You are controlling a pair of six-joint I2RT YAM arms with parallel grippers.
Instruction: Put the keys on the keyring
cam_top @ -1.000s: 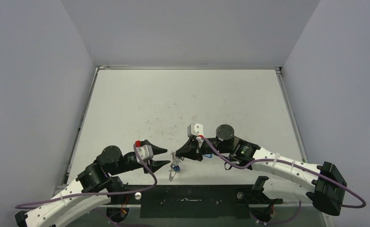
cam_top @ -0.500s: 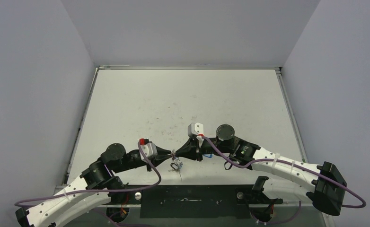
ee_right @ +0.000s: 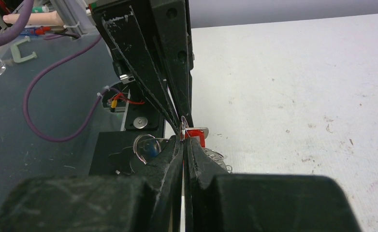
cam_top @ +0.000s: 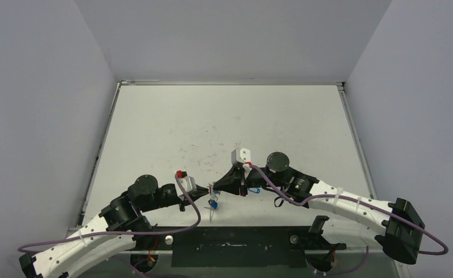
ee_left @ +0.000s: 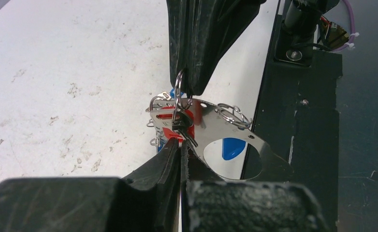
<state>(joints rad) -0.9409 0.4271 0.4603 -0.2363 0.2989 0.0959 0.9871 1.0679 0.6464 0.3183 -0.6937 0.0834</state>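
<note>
The keyring [ee_left: 177, 94] hangs edge-on as a thin silvery hoop just above the table's near edge. My right gripper [ee_left: 185, 91] comes in from the right and is shut on its upper part. From the left my left gripper [ee_left: 181, 145] is shut at its lower part, tips among the hanging pieces. The keys dangle below: a red tag [ee_left: 170, 122], a blue tag [ee_left: 233, 147] and a flat silver plate with a round hole [ee_left: 225, 130]. In the top view the two grippers [cam_top: 204, 195] [cam_top: 215, 189] meet tip to tip over the blue tag [cam_top: 213, 204].
The white table [cam_top: 224, 121] stretches away behind the grippers, with grey walls on three sides. The dark base plate [cam_top: 230, 246] with the arm mounts lies right below the bundle. Purple cables [cam_top: 282, 200] loop beside both arms.
My left gripper moved right toward the bundle and went from open to shut against it. The right gripper stayed shut and nearly still; the hanging keys swung slightly.
</note>
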